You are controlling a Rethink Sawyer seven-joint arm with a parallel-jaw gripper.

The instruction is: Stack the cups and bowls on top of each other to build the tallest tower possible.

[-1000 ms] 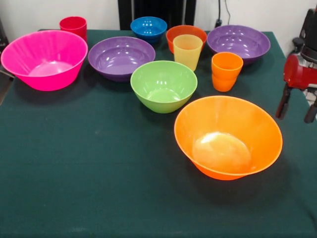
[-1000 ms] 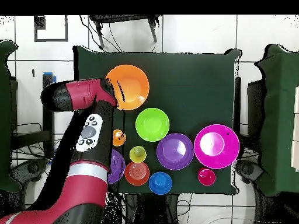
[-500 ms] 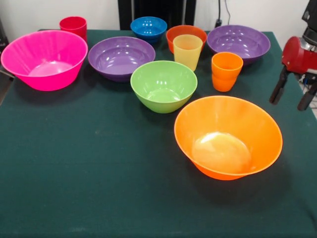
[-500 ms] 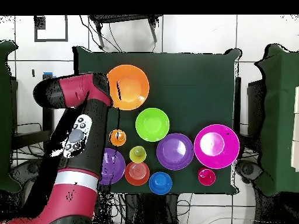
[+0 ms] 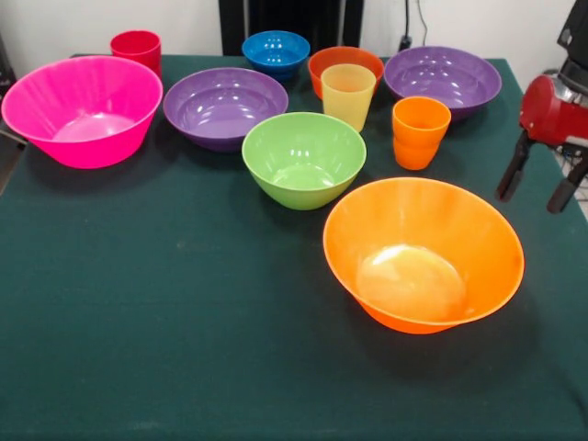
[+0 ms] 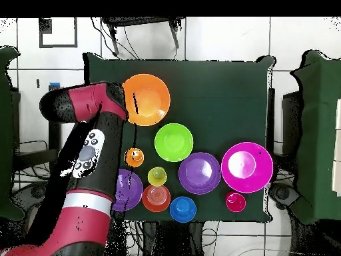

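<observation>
My gripper [image 5: 535,184] hangs open and empty at the table's right edge, right of the orange cup [image 5: 420,133] and above and to the right of the big orange bowl [image 5: 423,253]. All cups and bowls stand apart on the green cloth, none stacked. The green bowl [image 5: 303,158] is in the middle. At the back stand the big pink bowl [image 5: 83,110], red cup [image 5: 136,46], a purple bowl [image 5: 225,106], blue bowl [image 5: 276,50], orange-red bowl [image 5: 344,57], pale yellow cup [image 5: 348,95] and a second purple bowl [image 5: 443,81].
In the overhead view my red arm [image 6: 90,150] lies over the table's left side and partly covers one purple bowl [image 6: 128,190]. The big orange bowl [image 6: 146,100] sits just right of the arm's head. The green cloth [image 5: 165,303] stretches across the front.
My gripper has risen a little and shifted slightly left in the front view, staying open. No cup or bowl has moved.
</observation>
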